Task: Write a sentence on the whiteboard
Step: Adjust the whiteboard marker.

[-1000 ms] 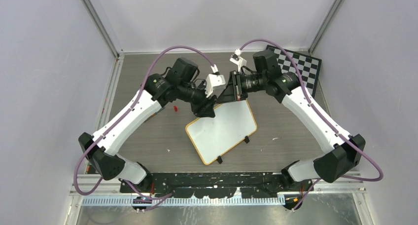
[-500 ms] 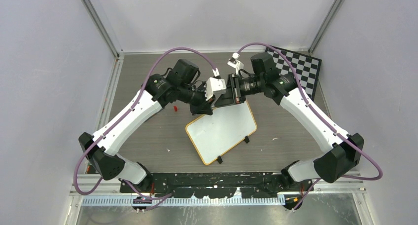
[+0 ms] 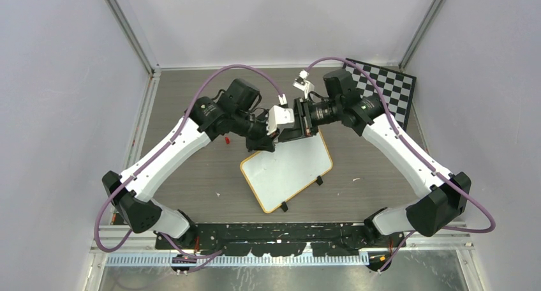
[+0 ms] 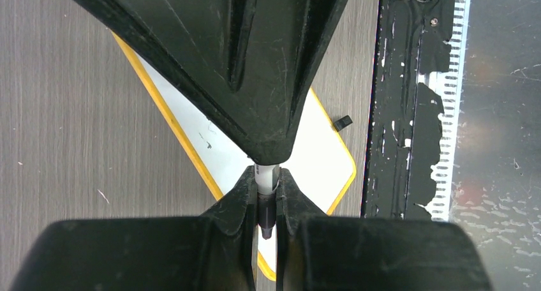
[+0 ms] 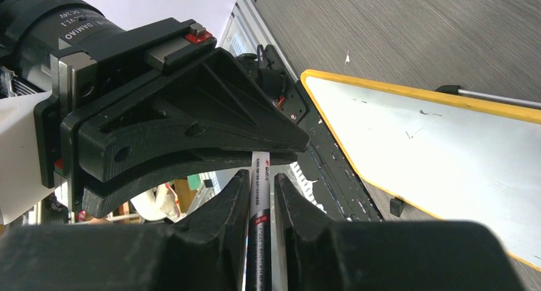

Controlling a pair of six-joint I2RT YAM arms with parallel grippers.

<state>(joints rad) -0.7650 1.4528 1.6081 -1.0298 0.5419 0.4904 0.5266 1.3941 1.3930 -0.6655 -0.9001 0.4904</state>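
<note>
Both tools meet nose-to-nose over the far corner of the whiteboard (image 3: pixel 290 170). Board lies skewed mid-counter (image 3: pixel 185 99), blank bar a few faint specks, no sentence on it yet. Left tool (image 4: pixel 266 192) is clenched on the marker (image 4: pixel 266 176) near its dark end. Right tool (image 5: pixel 260 187) brackets the same barrel; can't tell if it's gripping or let go. Reads like a handover or regrip. To do it well: one side lets go fully before either pulls, separate along the barrel axis, keep the pen square in the fingers.
</note>
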